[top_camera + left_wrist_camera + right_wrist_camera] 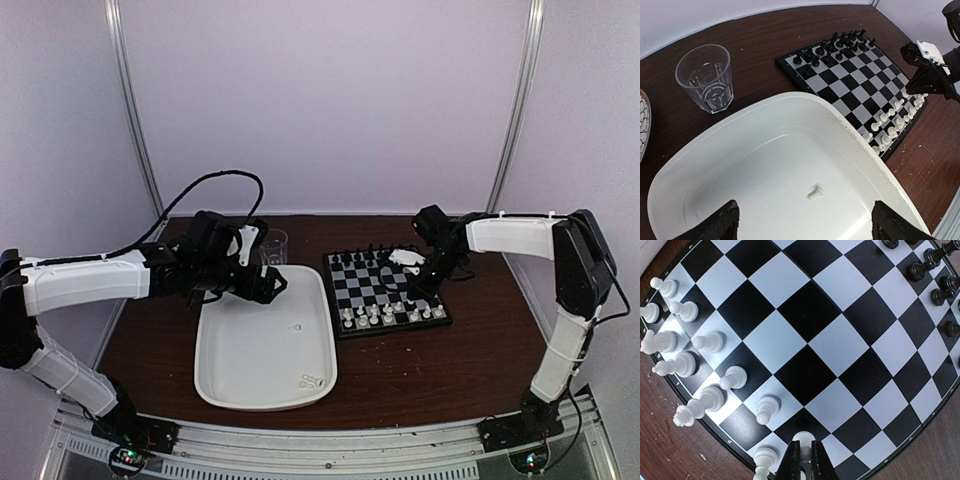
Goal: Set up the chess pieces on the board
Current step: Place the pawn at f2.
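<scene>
The board [378, 285] lies right of centre, with white chess pieces [390, 316] in its near rows and black ones [365, 258] at the far side. In the right wrist view my right gripper [804, 452] is shut on a white pawn [802, 436] standing on a black square near the board's [805, 330] edge, beside other white pieces [705, 340]. My left gripper [807, 217] hangs open over the white tray [840, 117], its fingers well apart. One white pawn [815, 192] lies on its side on the tray floor between and ahead of them.
A clear glass [705, 77] stands on the brown table behind the tray. A patterned plate edge [642, 125] shows at the far left. Two more small white pieces [310, 380] lie in the tray's near right corner. The right arm [930, 65] reaches over the board's right side.
</scene>
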`<state>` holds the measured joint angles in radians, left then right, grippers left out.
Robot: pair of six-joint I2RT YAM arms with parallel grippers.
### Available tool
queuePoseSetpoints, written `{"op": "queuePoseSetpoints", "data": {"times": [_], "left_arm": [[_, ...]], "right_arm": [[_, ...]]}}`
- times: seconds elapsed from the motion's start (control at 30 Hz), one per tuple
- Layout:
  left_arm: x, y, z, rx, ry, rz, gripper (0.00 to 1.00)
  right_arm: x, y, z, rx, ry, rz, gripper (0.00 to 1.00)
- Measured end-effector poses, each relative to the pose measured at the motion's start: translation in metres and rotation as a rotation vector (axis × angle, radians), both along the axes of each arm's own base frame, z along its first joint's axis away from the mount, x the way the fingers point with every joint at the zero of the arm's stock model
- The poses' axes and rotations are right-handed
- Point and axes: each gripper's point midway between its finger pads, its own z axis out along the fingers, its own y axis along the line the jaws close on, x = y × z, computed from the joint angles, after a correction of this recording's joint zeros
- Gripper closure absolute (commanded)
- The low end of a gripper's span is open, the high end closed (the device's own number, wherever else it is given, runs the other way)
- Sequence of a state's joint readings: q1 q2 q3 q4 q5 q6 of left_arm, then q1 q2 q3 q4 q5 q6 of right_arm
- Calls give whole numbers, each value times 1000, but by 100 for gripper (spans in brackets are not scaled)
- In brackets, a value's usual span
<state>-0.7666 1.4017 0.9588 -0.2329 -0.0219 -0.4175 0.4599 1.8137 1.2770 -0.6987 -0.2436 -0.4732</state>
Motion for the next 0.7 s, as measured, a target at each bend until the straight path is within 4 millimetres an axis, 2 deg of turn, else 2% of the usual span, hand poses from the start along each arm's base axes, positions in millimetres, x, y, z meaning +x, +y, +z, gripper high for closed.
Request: {"op": "queuePoseSetpoints", "data": {"times": [0.7], "left_arm": [[0, 0, 0, 1, 1, 1, 8]], "right_arm": [[-3, 2, -8, 5, 28, 5, 94]]}}
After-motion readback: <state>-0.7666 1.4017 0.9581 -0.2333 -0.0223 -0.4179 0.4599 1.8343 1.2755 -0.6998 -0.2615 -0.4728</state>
